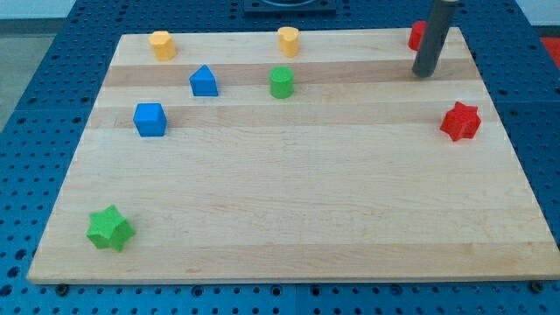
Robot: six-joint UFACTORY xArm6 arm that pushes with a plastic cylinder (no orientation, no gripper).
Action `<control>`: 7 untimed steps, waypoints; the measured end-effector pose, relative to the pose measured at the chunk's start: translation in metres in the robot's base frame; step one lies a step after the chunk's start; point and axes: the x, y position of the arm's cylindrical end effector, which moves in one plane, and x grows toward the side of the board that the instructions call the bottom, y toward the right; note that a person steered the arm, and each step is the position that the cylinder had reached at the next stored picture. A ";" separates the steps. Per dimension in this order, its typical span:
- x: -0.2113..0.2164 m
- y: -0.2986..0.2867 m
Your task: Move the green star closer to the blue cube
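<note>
**A:** Where does the rod stand, and is there any pincer to report on?

**B:** There is no pincer, so nothing opens or shuts; the arm ends in a plain rod. The tip [424,74] rests near the view's top right corner of the wooden board [289,227]. A red block [417,35], partly hidden behind the rod, sits just above the tip. The red star [460,121] lies a little below and to the tip's right.

**A:** And the green star?

**B:** The green star [110,228] is about as far from the tip as the board allows, well down and to its left. The blue cube [150,119] is far to the tip's left, above the star.

**A:** How should it handle?

**B:** It looks small, light and rigid, likely to slide easily but spin on its points. Judging from that, the tip should press its lower side, centred, pushing toward the view's top.

**A:** The count?

**B:** Two green: the star and a green cylinder [281,82]. Two blue: the cube and a blue house-shaped block [203,80]. Two red. Two yellow: left yellow block [161,44] and right yellow block [289,40]. Eight in all.
</note>
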 end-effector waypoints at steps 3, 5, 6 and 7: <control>0.102 -0.128; 0.184 -0.230; 0.226 -0.278; 0.264 -0.323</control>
